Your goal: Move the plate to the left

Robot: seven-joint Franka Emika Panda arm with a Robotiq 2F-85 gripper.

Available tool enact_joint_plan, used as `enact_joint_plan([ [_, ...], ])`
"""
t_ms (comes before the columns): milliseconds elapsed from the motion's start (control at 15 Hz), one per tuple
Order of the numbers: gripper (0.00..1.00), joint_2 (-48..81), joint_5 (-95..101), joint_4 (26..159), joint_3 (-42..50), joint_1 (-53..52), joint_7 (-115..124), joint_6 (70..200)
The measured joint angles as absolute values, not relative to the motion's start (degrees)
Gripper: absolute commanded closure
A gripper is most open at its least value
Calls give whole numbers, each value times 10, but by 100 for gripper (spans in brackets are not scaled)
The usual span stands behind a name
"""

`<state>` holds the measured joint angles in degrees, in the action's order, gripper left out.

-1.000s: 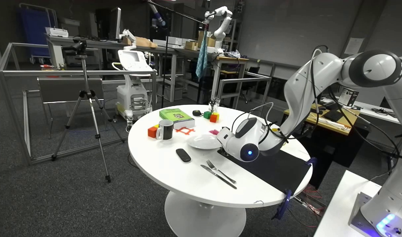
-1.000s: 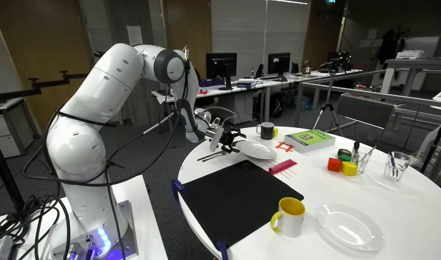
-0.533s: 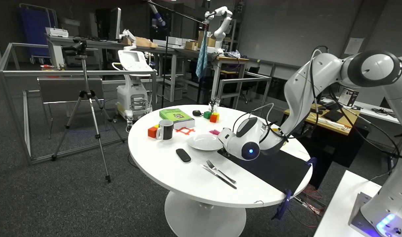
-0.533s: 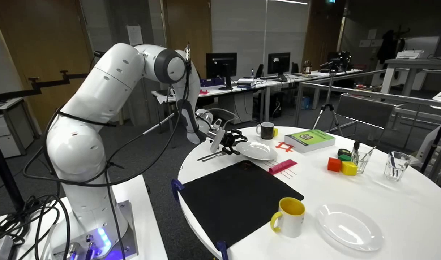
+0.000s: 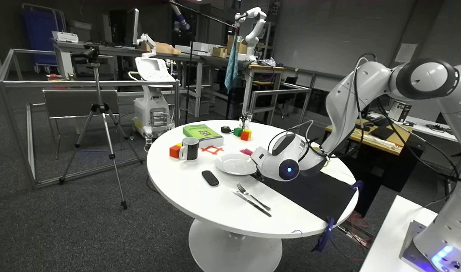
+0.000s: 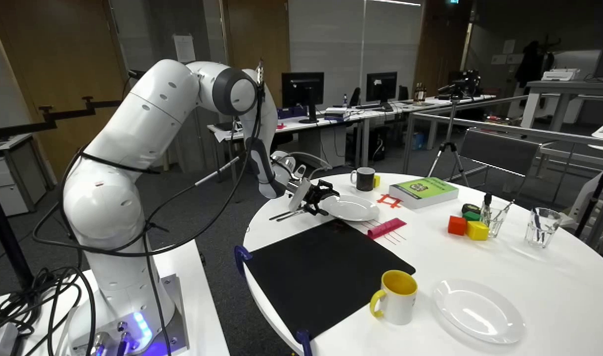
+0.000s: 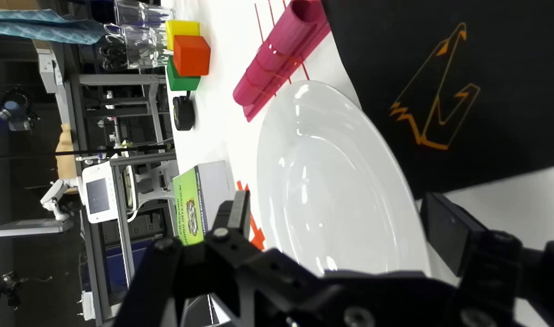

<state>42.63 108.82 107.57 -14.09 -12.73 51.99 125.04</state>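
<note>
Spread fingers (image 6: 326, 192) flank the edge of the farther plate (image 6: 355, 208).

A green book (image 5: 203, 132) lies near a mug (image 5: 191, 150), a fork (image 5: 254, 198) beside a knife (image 5: 254, 206).

Dim overall; dark grey carpet (image 5: 75, 226) underfoot. A round white table (image 5: 200, 196) stands on a pedestal (image 5: 235, 251). In an exterior view: pale grey wall (image 6: 326, 44) at the far side, paper sheet (image 6: 184, 48) hanging left, bright light strip (image 6: 395, 2) above; long white desk (image 6: 296, 127) bears dark monitors (image 6: 304, 91). In an exterior view: metal frame (image 5: 64, 82) left, wood-topped desk (image 5: 403, 136) right.
</note>
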Motion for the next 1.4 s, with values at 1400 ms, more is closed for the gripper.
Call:
enact_joint_plan([
  [1400, 0, 430, 1067, 1071, -140, -96, 518, 1348],
])
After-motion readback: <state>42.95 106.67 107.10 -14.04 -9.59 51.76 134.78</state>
